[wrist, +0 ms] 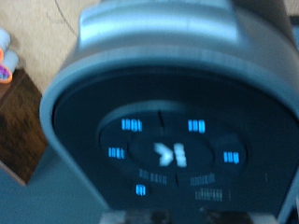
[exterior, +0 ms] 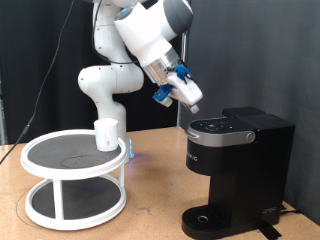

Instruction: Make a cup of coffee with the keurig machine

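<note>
The gripper (exterior: 194, 102) hovers just above the black coffee machine (exterior: 238, 175) at right, over its lit blue buttons (wrist: 173, 154); its jaws are shut. A white cup (exterior: 107, 134) sits on the round white stand (exterior: 75, 180), far left.

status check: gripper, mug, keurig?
Gripper just above keurig machine control panel, holding nothing visible. Cup on white round stand, not under spout. Nothing in the way.
</note>
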Controlling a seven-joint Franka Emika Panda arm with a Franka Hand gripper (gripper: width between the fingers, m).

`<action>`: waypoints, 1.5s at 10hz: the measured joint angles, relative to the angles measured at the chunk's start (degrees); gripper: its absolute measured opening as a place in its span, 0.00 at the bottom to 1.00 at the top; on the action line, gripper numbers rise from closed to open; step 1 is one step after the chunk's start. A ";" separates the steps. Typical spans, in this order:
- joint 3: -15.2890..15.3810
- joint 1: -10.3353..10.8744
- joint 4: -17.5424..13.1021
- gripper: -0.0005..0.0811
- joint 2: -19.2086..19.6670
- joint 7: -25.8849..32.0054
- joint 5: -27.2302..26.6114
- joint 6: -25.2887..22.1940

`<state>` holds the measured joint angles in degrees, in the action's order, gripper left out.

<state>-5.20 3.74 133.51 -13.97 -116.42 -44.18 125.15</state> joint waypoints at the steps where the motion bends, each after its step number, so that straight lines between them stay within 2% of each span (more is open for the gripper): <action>1: -0.21 0.00 -0.85 0.01 -0.11 0.02 -0.66 -1.72; 3: -0.19 -0.02 -0.60 0.01 -0.03 1.42 -0.23 -1.78; 5: -1.09 -0.21 -0.55 0.01 -0.45 7.61 1.09 -6.89; 6: -2.04 -0.40 -0.52 0.01 -1.19 10.38 2.57 -11.05; 8: -4.22 -1.35 -0.93 0.01 -3.15 14.57 8.78 -21.85; 10: -6.56 -2.21 -2.91 0.01 -4.27 19.20 15.56 -34.18; 11: -7.17 -2.47 -3.48 0.01 -4.41 20.53 16.52 -36.92; 12: -7.08 -2.47 -3.29 0.01 -4.38 20.34 16.34 -36.03; 15: -7.09 -2.35 -3.58 0.01 -4.38 31.46 23.34 -39.12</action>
<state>-12.29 1.39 129.93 -18.35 -84.96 -20.83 86.02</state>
